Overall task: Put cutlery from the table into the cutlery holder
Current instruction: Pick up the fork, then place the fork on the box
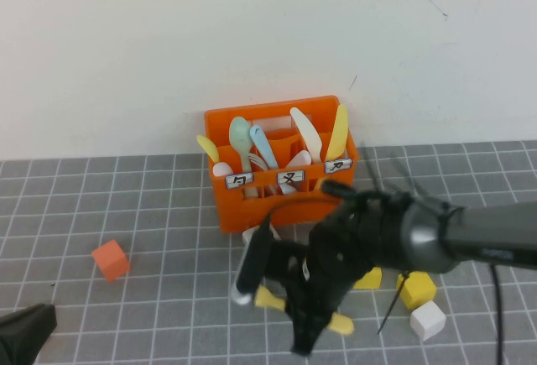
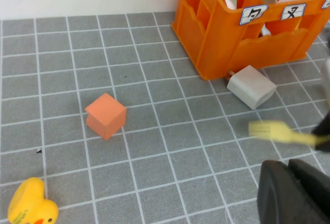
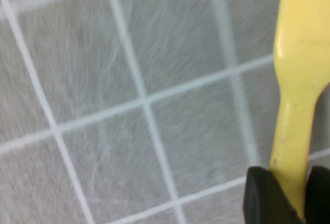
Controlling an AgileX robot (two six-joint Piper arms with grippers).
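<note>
Right wrist view: right pincer (image 3: 289, 193) clamps one fork (image 3: 296, 80); left pincer (image 1: 21, 331) parked.

The table (image 1: 126, 205) is grey, crossed by thin white lines in a tile-like grid. The cutlery holder (image 1: 252, 122) is bright orange, with three white labels bearing black marks. The fork (image 3: 296, 80) is pale yellow, pinched in the black right gripper (image 3: 289, 193). The left gripper (image 2: 291, 193) is black too. An orange cube (image 1: 110, 260) sits apart.
</note>
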